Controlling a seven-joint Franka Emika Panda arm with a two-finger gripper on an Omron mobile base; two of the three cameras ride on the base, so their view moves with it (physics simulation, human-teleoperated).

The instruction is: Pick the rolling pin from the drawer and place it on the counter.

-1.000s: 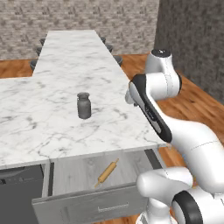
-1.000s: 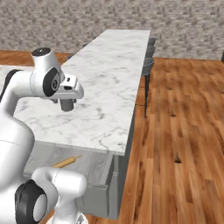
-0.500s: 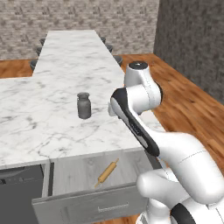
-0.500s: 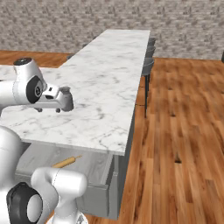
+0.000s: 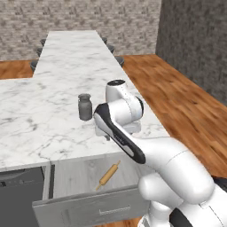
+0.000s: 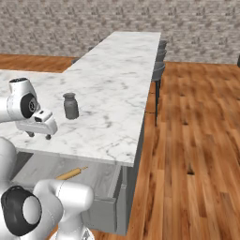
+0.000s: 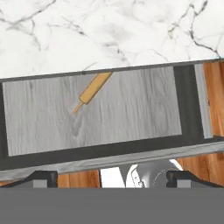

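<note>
Swung leftward over drawer, gripper (image 6: pixel 39 135) wide open, empty

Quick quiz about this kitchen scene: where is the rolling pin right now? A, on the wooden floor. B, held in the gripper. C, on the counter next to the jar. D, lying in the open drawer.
D: the rolling pin lies on the pale floor of the open drawer, partly under the counter edge, while the gripper hangs open and empty above the drawer.
</note>
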